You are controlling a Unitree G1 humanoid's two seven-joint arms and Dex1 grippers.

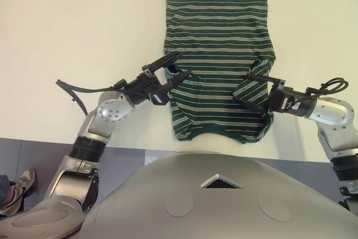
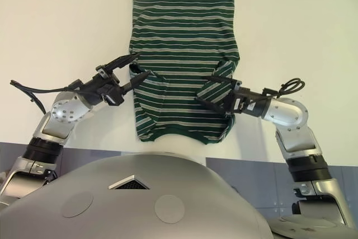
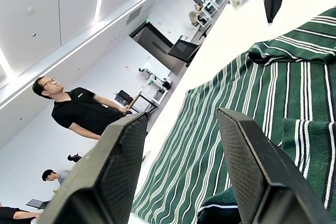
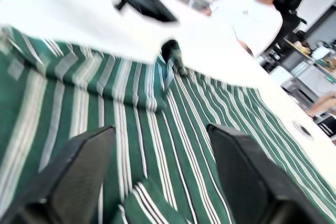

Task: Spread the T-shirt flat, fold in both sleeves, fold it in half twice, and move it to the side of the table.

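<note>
T-shirt (image 4: 157, 108) is showing blurred in right wrist view & running off its edges; left tool (image 1: 184, 64) is covering pt of its side.

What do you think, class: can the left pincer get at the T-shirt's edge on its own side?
Probably yes: the left pincer is open right at the T-shirt's left edge, with nothing between them on the table.

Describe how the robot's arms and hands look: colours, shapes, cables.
The left arm and right arm wear silver-grey shells with rounded joints; the left's joint disc has small holes. The left hand and right hand are black, each with two long tapered fingers, finely textured inside. A black cable loops by each wrist.
</note>
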